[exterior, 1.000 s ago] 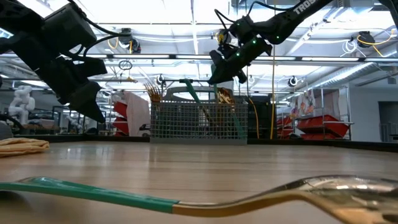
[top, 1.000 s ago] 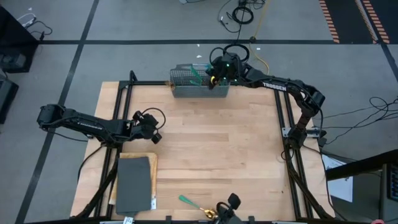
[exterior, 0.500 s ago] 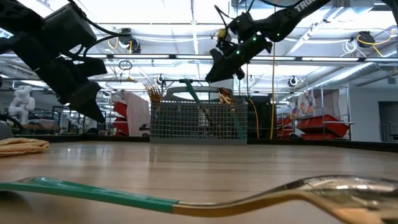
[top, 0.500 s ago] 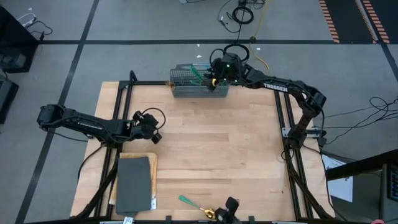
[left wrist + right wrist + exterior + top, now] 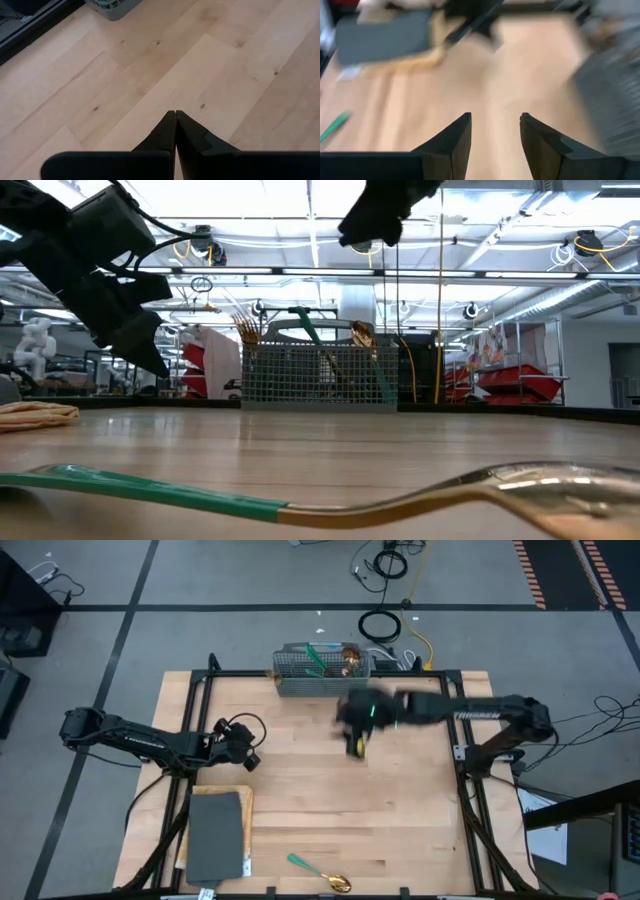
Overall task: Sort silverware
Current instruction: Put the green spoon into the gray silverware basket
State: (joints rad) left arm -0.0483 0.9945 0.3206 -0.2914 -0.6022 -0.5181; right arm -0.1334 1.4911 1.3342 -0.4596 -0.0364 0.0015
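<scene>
Silverware with teal-green handles and gold heads (image 5: 318,659) stands upright in the grey wire-mesh basket (image 5: 322,680) at the table's far edge; it also shows in the basket (image 5: 318,375) in the low view. One spoon (image 5: 320,874) lies flat near the table's front edge, large in the low view (image 5: 300,502). My right gripper (image 5: 358,730) hangs blurred over the table's middle, in front of the basket. In its wrist view it is open (image 5: 495,131), with nothing between its fingers. My left gripper (image 5: 247,748) waits shut (image 5: 175,116) over the table's left side.
A dark grey mat (image 5: 215,836) lies on a tan cloth at the near left corner. Black frame rails (image 5: 462,755) run along the table's left and right sides. Bare wood lies between the basket and the spoon.
My right gripper has risen from above the basket's right end and swung toward the table's near edge, out over the middle of the table. The spoon at the front stays where it was.
</scene>
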